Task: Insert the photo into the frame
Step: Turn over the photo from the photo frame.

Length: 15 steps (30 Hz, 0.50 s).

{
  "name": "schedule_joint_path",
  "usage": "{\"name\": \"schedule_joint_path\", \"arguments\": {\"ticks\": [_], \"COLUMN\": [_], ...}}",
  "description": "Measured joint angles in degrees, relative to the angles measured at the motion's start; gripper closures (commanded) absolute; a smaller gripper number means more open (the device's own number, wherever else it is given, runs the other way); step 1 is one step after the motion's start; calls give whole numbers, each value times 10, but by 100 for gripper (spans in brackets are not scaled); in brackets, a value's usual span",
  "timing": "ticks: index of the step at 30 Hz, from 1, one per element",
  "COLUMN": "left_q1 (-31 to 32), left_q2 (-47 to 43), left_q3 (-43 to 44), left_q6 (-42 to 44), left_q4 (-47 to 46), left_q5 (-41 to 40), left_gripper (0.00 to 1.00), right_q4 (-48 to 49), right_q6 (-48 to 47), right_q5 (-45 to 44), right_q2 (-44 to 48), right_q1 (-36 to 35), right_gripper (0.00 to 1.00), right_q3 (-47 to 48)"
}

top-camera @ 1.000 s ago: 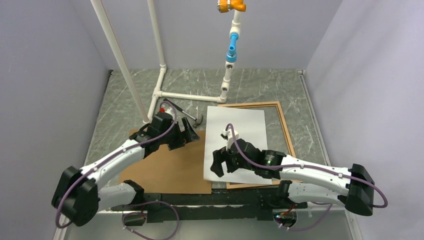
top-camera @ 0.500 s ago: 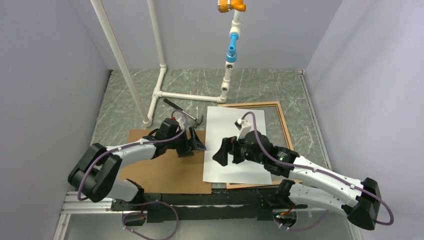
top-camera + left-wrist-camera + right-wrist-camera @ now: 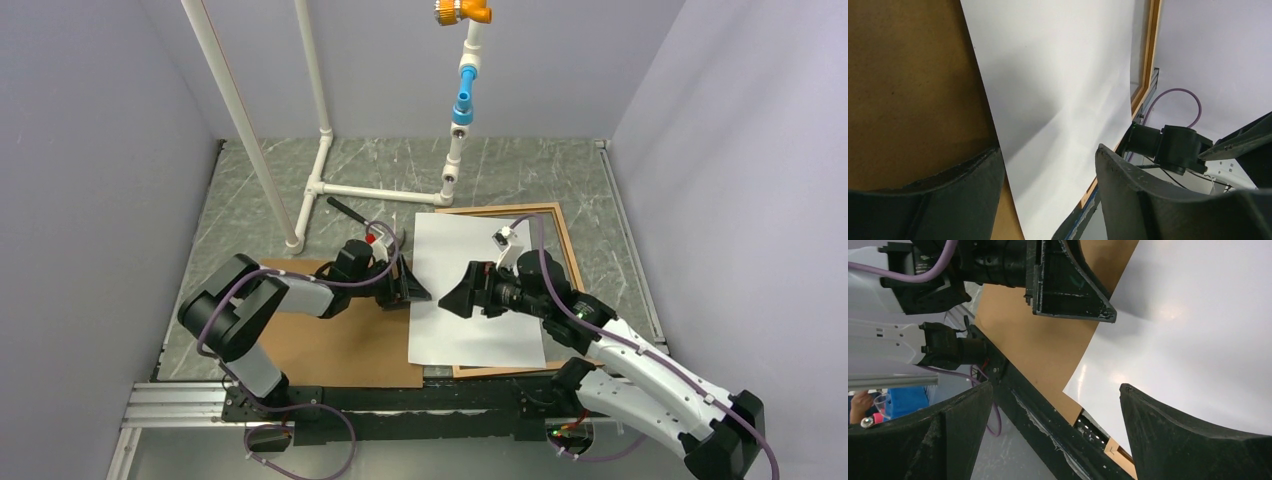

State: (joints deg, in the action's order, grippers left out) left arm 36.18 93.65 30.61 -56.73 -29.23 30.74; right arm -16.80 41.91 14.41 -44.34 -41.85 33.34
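Top external, smooth white rectangular photo [image 3: 462, 240], thin orange-brown wooden frame [image 3: 540, 207] beneath

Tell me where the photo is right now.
In the top view the photo lies white side up, right of centre, covering the left part of the frame, with its left edge at the brown backing board.

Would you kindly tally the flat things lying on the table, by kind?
photo: 1
frame: 1
backing board: 1
Total: 3
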Motion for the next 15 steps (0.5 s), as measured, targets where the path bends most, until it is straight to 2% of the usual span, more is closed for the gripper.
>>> {"name": "schedule_joint_path", "arguments": {"ticks": [12, 15], "left_q1": [5, 8], "left_q2": [5, 7], "left_q3": [-17, -17], "left_q6": [-27, -32], "left_q4": [-103, -111], "left_q5": [14, 15], "left_gripper": [69, 87], "right_q4": [-3, -3], "right_q6": [3, 3], "right_q5": [7, 7], "right_q2": [12, 12], "right_q1": [9, 9], "right_gripper": [1, 1], "right_q3": [-4, -4]}}
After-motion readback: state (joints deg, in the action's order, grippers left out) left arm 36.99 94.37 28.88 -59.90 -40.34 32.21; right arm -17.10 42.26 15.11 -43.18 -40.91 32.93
